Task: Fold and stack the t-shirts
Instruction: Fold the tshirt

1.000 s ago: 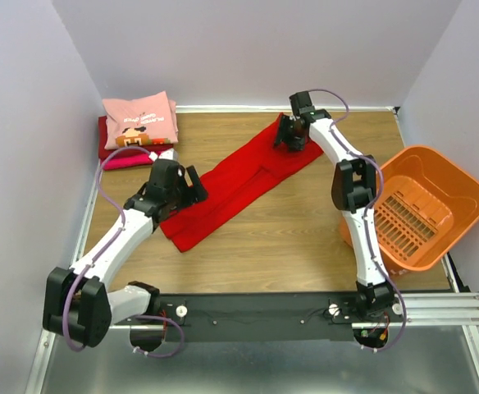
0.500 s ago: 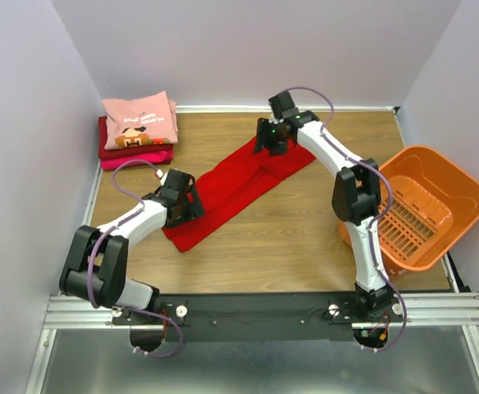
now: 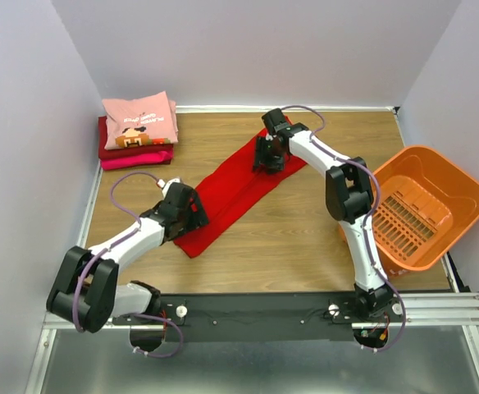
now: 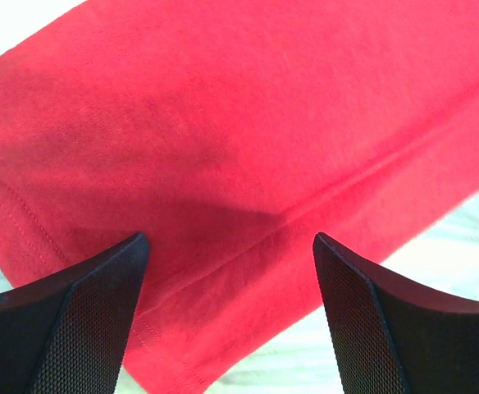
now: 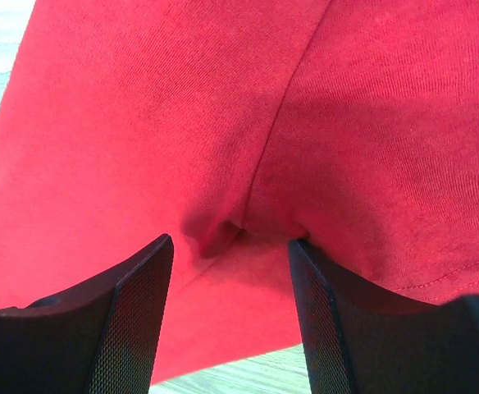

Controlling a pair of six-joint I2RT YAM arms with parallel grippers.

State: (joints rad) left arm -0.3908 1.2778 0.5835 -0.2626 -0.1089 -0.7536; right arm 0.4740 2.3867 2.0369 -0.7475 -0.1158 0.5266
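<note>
Risk: my left gripper (image 4: 229, 238) and right gripper (image 5: 230, 241), both open on the red shirt (image 3: 231, 193), may pinch 1 layer, skewing the fold.

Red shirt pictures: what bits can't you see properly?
- Top view: the wrists hide where the left pincer and right pincer meet the red t-shirt.
- Wrist views: frame edges cut off the shirt's ends.
- Top view: the pink t-shirt covers the stacked shirts; its print is too small to read.
</note>
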